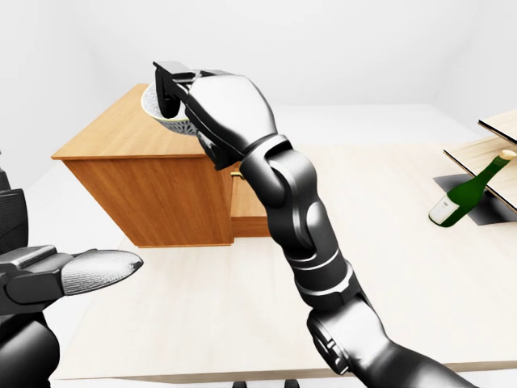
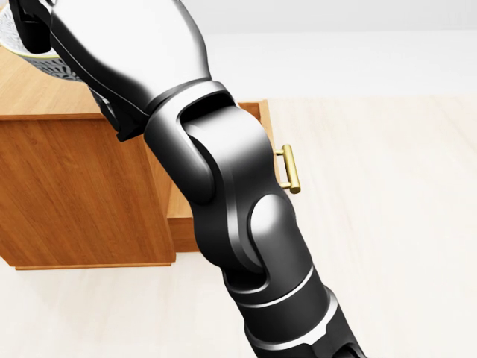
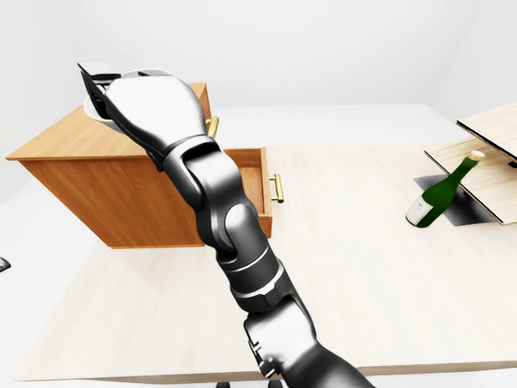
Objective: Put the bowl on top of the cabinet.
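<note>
Over the cabinet top, my right hand [image 1: 171, 85] is clenched on the rim of the patterned bowl [image 1: 158, 111]. The bowl hangs directly beneath the fingers, with the wooden cabinet [image 1: 121, 133] just under it; whether its base touches the wood I cannot tell. I judge the next move to be a straight lowering, then a release. Below my forearm the drawer [image 3: 257, 182] stands pulled out. Well apart, my left hand [image 1: 69, 271] lies slack and empty.

Bright even light, sharp render, soft shadows, glossy arm highlights
</note>
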### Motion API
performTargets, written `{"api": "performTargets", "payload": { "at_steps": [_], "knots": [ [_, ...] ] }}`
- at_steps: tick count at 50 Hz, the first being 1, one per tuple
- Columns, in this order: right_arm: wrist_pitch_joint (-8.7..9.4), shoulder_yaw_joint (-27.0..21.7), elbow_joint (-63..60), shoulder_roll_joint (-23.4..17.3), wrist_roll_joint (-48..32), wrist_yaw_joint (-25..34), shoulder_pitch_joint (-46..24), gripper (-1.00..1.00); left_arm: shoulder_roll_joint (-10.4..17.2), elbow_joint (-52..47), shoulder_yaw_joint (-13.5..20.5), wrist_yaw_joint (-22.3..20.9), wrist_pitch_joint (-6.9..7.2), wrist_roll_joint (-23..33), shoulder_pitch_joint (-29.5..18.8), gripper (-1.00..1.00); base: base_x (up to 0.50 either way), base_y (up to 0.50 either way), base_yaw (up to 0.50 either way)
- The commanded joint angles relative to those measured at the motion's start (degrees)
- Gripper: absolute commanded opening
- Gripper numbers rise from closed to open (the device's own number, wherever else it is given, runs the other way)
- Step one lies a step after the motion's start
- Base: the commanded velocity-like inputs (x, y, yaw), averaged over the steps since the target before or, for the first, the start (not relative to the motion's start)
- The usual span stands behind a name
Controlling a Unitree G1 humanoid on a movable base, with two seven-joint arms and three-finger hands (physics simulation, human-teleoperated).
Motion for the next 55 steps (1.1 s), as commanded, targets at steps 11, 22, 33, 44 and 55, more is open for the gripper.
{"api": "performTargets", "payload": {
  "at_steps": [11,22,33,44,55],
  "knots": [
    [-1.53,0.4,4.8,0.9,-0.8,-5.2,1.6,-1.00,0.6,0.0,-0.2,0.7,0.00,-0.8,0.0,0.93,0.00,0.00,0.00],
    [-2.29,0.1,8.2,0.4,-0.9,-7.5,1.5,-1.00,0.6,0.0,-0.3,0.6,0.00,-0.7,0.2,0.93,0.00,0.00,0.00],
    [-1.73,0.0,11.2,0.5,-0.7,-9.7,0.6,-1.00,0.6,0.0,-0.5,0.7,0.00,-0.7,0.0,0.93,0.00,0.00,0.00],
    [-0.67,-0.2,13.8,0.8,-0.4,-10.6,-1.4,-1.00,0.5,0.0,-0.8,0.7,0.00,-0.5,-0.1,0.93,0.00,0.00,0.00],
    [1.10,0.0,15.1,2.1,-0.8,-10.9,-3.1,-1.00,0.7,0.0,-0.4,0.8,0.00,-1.0,0.0,0.92,0.00,0.00,0.00]
  ]
}}
